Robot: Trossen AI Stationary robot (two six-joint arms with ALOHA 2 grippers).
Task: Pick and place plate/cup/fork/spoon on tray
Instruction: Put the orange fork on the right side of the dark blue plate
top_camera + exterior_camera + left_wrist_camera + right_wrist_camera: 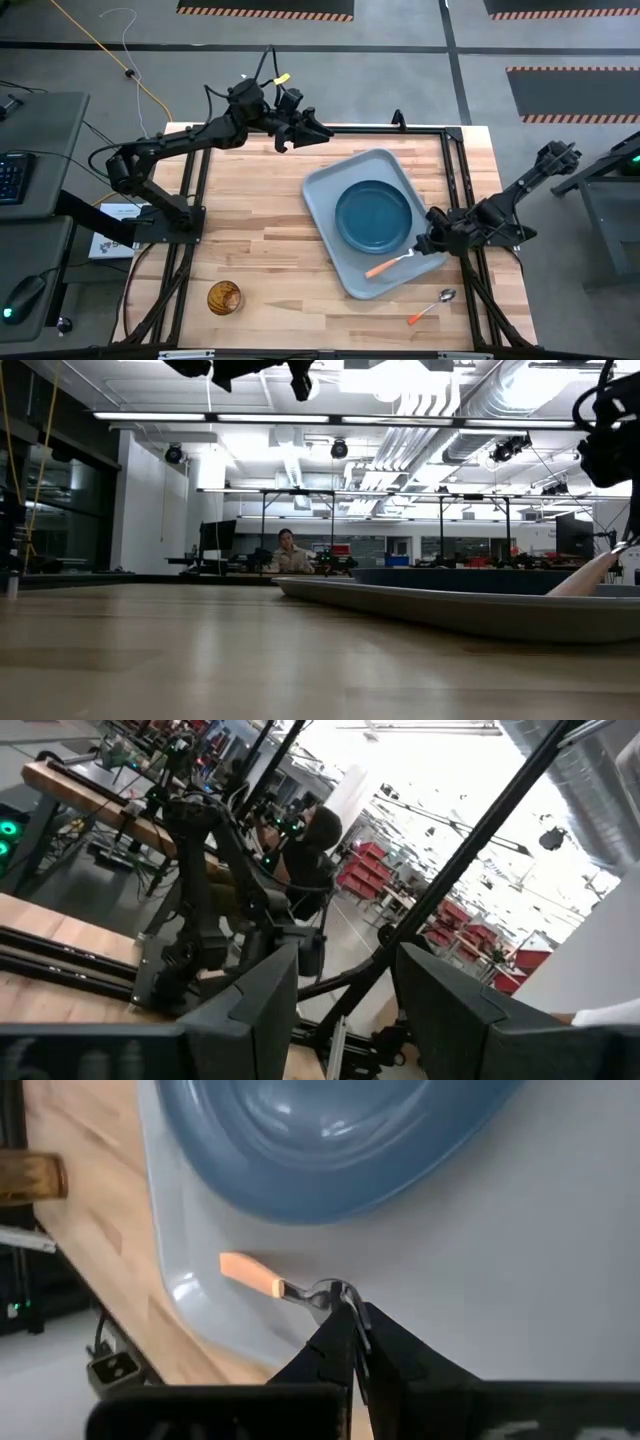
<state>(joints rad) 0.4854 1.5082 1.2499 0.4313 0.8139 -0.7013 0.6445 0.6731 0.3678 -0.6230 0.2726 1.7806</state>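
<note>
Nearest you, at the table's near left, sits the cup [224,297], a small round thing of glossy brown wood grain, alone on the bare planks. I judge it light and stiff but slick; take it across the rim or round the body, squarely.

Your left gripper [300,128] hangs high over the far edge of the table with its fingers spread, holding nothing.

Move right and you meet the tray [325,195], pale grey-blue plastic with rounded corners and a low lip, lying askew. On it rests the plate [373,216], round, dark teal, raised at the rim.

Your right gripper [345,1308] is down at the tray's near right corner, fingers pressed together on the metal neck of the fork [390,263], whose orange handle slants down above the tray floor. It looks thin, rigid and apt to swivel.

Off the tray, near right, lies the spoon [432,305]: silver bowl, thin reddish-ended handle. Pinch it mid-handle, since it lies flat on the wood.
</note>
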